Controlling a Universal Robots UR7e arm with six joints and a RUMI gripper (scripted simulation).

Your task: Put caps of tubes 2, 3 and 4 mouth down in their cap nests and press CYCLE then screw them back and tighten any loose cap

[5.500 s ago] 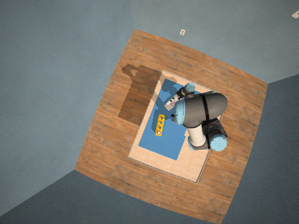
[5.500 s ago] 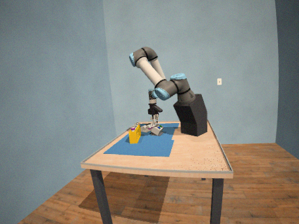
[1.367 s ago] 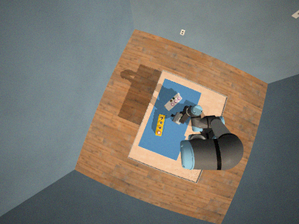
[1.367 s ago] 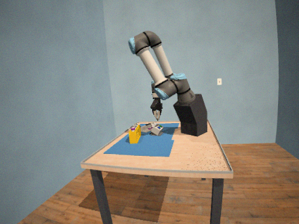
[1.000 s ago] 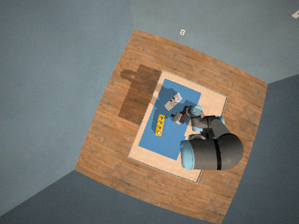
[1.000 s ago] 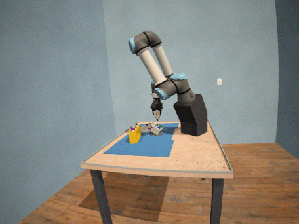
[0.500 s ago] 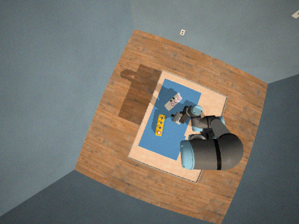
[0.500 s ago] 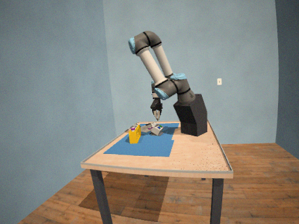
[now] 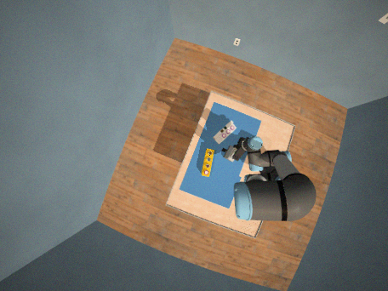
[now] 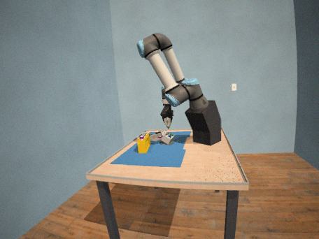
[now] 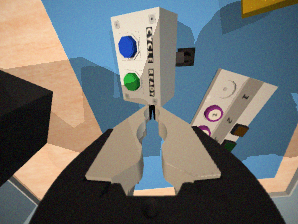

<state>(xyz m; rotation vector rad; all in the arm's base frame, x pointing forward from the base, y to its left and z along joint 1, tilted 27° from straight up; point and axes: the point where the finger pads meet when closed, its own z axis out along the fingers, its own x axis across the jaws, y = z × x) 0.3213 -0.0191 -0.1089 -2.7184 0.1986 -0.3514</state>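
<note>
Caps ringed purple in a pale tray, closed, empty gripper above the table, blue and green keys near its tips.

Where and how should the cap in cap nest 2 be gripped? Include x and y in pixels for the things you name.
Probably by its round side wall, from straight above: the cap (image 9: 224,135) (image 11: 213,113) sits top up in the cap tray (image 9: 217,139) (image 11: 261,92). Closing across the row should spare the neighbouring cap (image 9: 228,131) (image 11: 203,131). The shut gripper (image 9: 225,152) (image 10: 168,128) (image 11: 152,106) must open first.

The bent arm points its closed, empty jaws downward.
</note>
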